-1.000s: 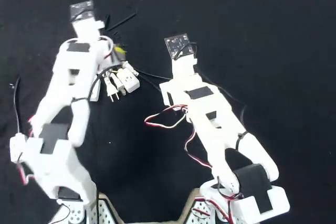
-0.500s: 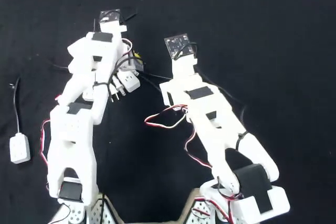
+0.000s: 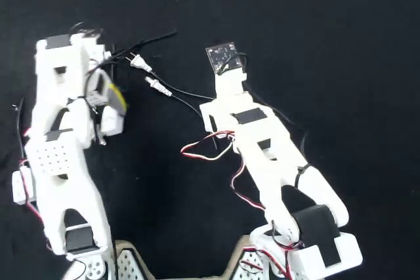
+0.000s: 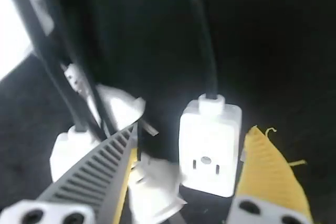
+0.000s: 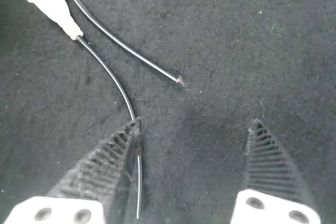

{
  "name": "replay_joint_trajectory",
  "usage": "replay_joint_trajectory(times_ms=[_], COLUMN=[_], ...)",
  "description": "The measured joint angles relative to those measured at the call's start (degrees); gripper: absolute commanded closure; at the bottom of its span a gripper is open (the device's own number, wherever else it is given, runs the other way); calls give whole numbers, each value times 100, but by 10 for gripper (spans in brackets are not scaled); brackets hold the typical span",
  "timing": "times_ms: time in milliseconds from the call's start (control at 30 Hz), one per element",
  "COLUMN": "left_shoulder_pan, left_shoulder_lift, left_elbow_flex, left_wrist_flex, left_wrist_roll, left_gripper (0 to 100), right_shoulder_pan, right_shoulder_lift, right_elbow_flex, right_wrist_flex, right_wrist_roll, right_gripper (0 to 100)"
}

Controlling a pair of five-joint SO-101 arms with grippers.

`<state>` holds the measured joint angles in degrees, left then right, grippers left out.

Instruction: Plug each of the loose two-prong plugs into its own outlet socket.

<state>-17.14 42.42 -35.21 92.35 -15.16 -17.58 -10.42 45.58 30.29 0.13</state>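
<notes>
The table [image 3: 341, 63] is covered in matte black felt-like cloth. The left pincer [image 4: 194, 128], one finger ribbed grey and the other yellow, is open around a blocky white plastic outlet socket [image 4: 210, 150] with a black cord. Two small white two-prong plugs [image 3: 138, 62] [image 3: 152, 83] lie on the cloth between the arms. The right pincer [image 5: 194, 124] hangs spread apart over the cloth near a thin black cord [image 5: 113, 85].
</notes>
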Motion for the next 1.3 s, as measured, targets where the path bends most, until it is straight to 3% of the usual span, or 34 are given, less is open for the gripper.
replay_joint_trajectory(times_ms=[133, 300, 633, 833, 1000, 1167, 1300], left_shoulder_pan=[-396, -686, -1477, -1459, -941, -264, 281], left_shoulder_lift=[9, 9, 9, 9, 62, 193, 642], left_elbow_flex=[-79, -387, -1530, -2145, -2725, -2637, -2356], left_wrist_flex=[316, 765, 809, 809, 422, -1020, -2198], left_wrist_roll=[-431, -1020, -1116, -1081, -79, 1301, 1776], left_gripper=[782, 783, 783, 782, 766, 698, 700], right_shoulder_pan=[0, 0, 0, 0, 0, 0, 0], right_shoulder_lift=[0, 0, 0, 0, 0, 0, 0], right_elbow_flex=[0, 0, 0, 0, 0, 0, 0], right_wrist_flex=[0, 0, 0, 0, 0, 0, 0], right_wrist_roll=[0, 0, 0, 0, 0, 0, 0], right_gripper=[698, 698, 698, 698, 698, 698, 698])
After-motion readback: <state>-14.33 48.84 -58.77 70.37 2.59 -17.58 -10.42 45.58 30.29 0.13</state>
